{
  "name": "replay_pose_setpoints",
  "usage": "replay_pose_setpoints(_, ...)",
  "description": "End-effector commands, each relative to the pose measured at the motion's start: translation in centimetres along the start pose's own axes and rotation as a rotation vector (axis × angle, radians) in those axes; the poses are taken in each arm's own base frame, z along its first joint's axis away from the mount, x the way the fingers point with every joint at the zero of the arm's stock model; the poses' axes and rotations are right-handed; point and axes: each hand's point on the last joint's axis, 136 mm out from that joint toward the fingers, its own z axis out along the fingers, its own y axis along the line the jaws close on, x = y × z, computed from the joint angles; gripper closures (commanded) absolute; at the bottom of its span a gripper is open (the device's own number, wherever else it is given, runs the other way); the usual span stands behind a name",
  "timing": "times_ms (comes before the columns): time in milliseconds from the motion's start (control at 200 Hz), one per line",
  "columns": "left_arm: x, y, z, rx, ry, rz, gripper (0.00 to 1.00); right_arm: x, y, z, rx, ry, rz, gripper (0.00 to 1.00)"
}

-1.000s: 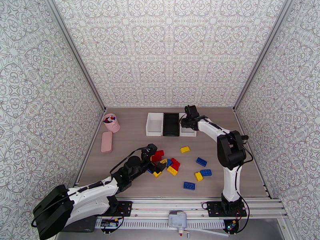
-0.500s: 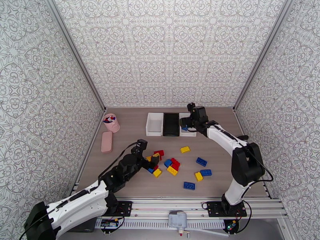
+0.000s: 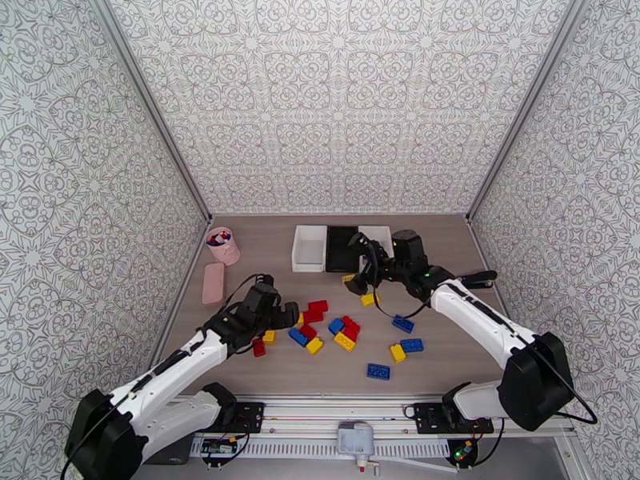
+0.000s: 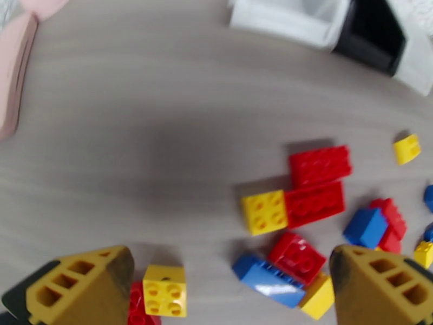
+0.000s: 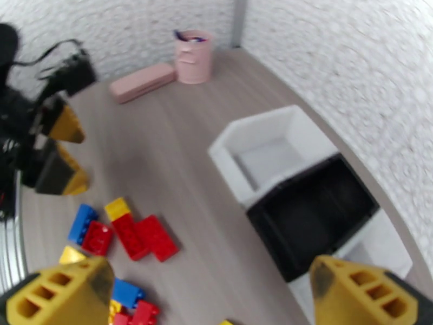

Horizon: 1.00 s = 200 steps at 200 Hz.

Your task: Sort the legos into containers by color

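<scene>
Legos (image 3: 346,341) in red, yellow and blue plastic litter the worktop (image 3: 264,274); left end effector (image 4: 228,266) and right end effector (image 5: 210,272) both hang released, empty.

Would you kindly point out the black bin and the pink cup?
black bin (image 3: 340,250): top external view, its bare inner floor.
pink cup (image 3: 227,251): top external view, its outer wall.

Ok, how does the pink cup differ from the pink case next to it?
The pink cup stands upright; the pink case lies flat. The cup is round and open-topped, with small items sticking out; the case is long and closed. The cup sits farther back on the table than the case. Both are pink, at the table's left edge.
</scene>
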Motion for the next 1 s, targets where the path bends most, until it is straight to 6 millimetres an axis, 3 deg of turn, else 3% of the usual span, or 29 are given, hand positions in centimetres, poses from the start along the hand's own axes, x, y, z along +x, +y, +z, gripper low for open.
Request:
replay_pose_setpoints(0, 1.5, 0.0, 0.0, -0.018, 0.126, -0.016, 0.00, 0.9, 4.1, 0.0, -0.173, 0.036, -0.088, 0.00)
replay_pose_setpoints(315, 3.0, 2.5, 1.3, -0.138, 0.207, 0.021, 0.14, 1.5, 6.6, 1.2, -0.277, 0.080, -0.118, 0.00)
replay_pose_setpoints(525, 3.7, 3.2, 1.8, -0.164, 0.236, 0.030, 0.28, 1.4, 6.4, 1.5, -0.273, 0.081, -0.106, 0.00)
replay_pose_setpoints(995, 4.7, 4.9, 2.2, -0.220, 0.252, -0.001, 0.43, 0.6, 6.3, 1.6, -0.269, 0.079, -0.092, 0.00)
